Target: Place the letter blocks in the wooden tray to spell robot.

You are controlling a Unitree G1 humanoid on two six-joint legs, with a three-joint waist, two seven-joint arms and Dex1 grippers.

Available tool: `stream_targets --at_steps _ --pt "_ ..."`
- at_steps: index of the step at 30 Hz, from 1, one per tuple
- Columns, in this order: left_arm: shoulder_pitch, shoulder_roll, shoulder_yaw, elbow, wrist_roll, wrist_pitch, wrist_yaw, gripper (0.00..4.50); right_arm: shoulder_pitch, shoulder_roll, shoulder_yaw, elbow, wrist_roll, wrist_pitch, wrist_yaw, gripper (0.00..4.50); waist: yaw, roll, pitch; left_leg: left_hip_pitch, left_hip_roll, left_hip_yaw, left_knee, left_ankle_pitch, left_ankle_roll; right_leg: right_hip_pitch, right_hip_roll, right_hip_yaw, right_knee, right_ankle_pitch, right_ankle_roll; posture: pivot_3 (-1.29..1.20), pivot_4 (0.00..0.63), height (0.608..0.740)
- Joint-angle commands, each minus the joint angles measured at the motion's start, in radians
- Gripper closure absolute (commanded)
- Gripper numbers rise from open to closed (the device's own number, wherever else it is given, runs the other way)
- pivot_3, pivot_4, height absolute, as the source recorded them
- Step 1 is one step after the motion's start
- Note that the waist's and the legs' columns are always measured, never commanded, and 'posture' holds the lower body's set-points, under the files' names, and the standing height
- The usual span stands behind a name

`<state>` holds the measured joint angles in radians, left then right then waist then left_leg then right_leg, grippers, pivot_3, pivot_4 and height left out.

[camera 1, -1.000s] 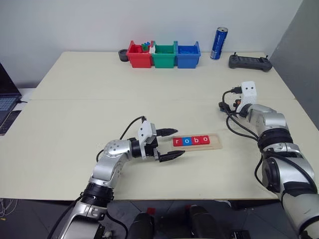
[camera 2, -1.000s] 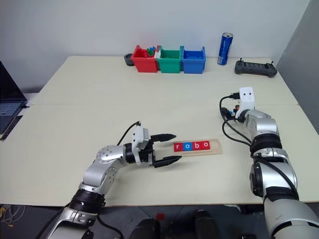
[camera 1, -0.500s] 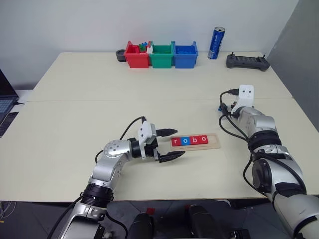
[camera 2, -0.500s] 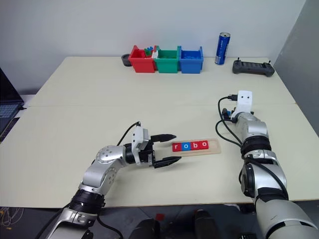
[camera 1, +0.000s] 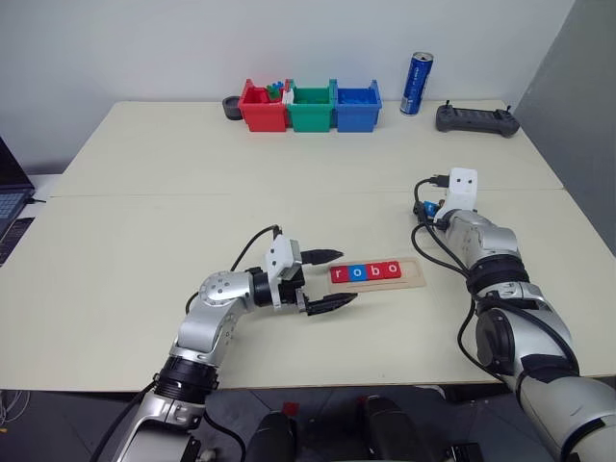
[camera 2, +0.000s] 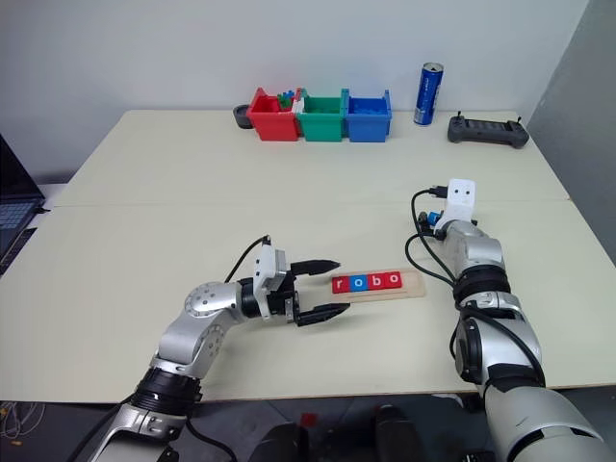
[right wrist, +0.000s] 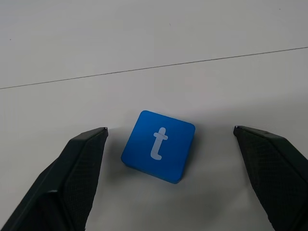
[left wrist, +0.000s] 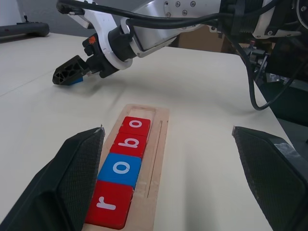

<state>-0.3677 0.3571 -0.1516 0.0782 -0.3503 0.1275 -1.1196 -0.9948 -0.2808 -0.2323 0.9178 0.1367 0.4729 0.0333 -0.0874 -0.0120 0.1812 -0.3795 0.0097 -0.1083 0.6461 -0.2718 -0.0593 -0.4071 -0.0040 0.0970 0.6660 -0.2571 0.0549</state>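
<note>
The wooden tray lies at mid-table with letter blocks in it reading r, o, b, o; its right end is bare. In the left wrist view the tiles run red r, blue o, red b, red o. My left gripper is open, level, just left of the tray, holding nothing. A blue t block lies flat on the table right of the tray. My right gripper is open, with one finger on either side of the t block, which it does not grip.
Red, green and blue bins stand at the table's back edge beside a small dark round thing. A blue can and a black controller are at the back right. A laptop is at the far left.
My right arm has swung left and lower, toward the blue t block. The left gripper and the tray's tiles have not moved.
</note>
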Motion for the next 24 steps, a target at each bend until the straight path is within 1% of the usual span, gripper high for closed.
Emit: stream_targets --at_steps 1,3,6,9,12,13,17,18,20,22,24 --pt "-0.007 0.003 0.003 -0.039 -0.007 -0.005 0.006 0.0 0.001 0.014 -0.009 -0.016 0.01 0.01 -0.023 0.05 0.0 0.0 0.0 0.0 0.0 0.0 0.0 0.0 0.0 0.0 0.0 0.0 0.0 0.0 0.0 0.0 0.15 0.74" --pt "-0.009 0.003 0.003 -0.036 -0.006 -0.006 0.007 0.0 0.004 0.023 -0.008 -0.019 0.012 0.018 -0.03 0.05 0.0 0.0 0.0 0.0 0.0 0.0 0.0 0.0 0.0 0.0 0.0 0.0 0.0 0.0 0.0 0.0 0.15 0.74" --pt "-0.013 0.004 0.006 -0.032 -0.006 -0.006 0.008 0.0 0.008 0.036 0.0 -0.033 0.009 0.024 -0.033 0.63 0.0 0.0 0.0 0.0 0.0 0.0 0.0 0.0 0.0 0.0 0.0 0.0 0.0 0.0 0.0 0.0 0.15 0.74" --pt "-0.012 0.005 0.005 -0.035 -0.007 -0.005 0.01 0.0 0.012 0.037 0.011 -0.046 0.001 0.028 -0.031 1.65 -0.001 0.0 0.0 0.0 0.0 0.0 0.0 0.0 0.0 0.0 0.0 0.0 0.0 0.0 0.0 0.0 0.15 0.74" --pt "-0.006 0.005 0.004 -0.041 -0.008 -0.002 0.014 0.0 0.024 0.033 0.023 -0.065 -0.008 0.035 -0.033 2.77 -0.002 0.001 0.0 0.0 0.0 0.0 0.0 0.0 0.0 0.0 0.001 0.0 0.0 0.0 0.0 0.0 0.15 0.74" --pt "-0.005 0.005 0.003 -0.042 -0.009 -0.002 0.015 0.0 0.029 0.03 0.029 -0.072 -0.012 0.036 -0.033 3.06 -0.002 0.001 0.0 0.0 0.0 0.0 0.0 0.0 0.0 0.0 0.001 0.0 0.0 0.0 0.0 0.0 0.15 0.74" --pt "-0.005 0.006 0.002 -0.045 -0.01 0.001 0.017 0.0 0.055 0.014 0.05 -0.129 -0.026 0.065 -0.019 3.04 -0.001 0.001 0.0 0.0 0.0 0.0 0.0 0.0 0.0 0.0 0.001 0.0 0.0 0.0 0.0 0.0 0.15 0.74" --pt "-0.005 0.007 0.002 -0.045 -0.01 0.002 0.017 0.0 0.07 0.005 0.056 -0.172 -0.026 0.089 -0.01 3.04 -0.001 0.001 0.0 0.0 0.0 0.0 0.0 0.0 0.0 0.0 0.001 0.0 0.0 0.0 0.0 0.0 0.15 0.74" --pt "-0.007 0.007 0.003 -0.044 -0.01 0.003 0.016 0.0 0.119 -0.023 0.069 -0.309 -0.024 0.167 0.017 3.04 0.0 0.001 0.0 0.0 0.0 0.0 0.0 0.0 0.0 0.0 0.001 0.0 0.0 0.0 0.0 0.0 0.15 0.74" --pt "-0.006 0.009 0.002 -0.046 -0.01 0.004 0.015 0.0 0.192 -0.063 0.072 -0.505 -0.009 0.293 0.049 3.04 0.007 0.001 0.0 0.0 0.0 -0.001 0.0 0.0 0.0 0.0 0.0 0.0 0.0 0.0 0.0 0.0 0.15 0.74" --pt "-0.003 0.01 0.003 -0.048 -0.011 0.005 0.015 0.0 0.277 -0.101 0.041 -0.748 0.026 0.467 0.061 3.04 0.013 0.001 0.0 -0.002 0.0 -0.002 0.0 0.0 0.0 0.0 0.0 -0.001 -0.001 0.0 0.0 0.0 0.15 0.74"
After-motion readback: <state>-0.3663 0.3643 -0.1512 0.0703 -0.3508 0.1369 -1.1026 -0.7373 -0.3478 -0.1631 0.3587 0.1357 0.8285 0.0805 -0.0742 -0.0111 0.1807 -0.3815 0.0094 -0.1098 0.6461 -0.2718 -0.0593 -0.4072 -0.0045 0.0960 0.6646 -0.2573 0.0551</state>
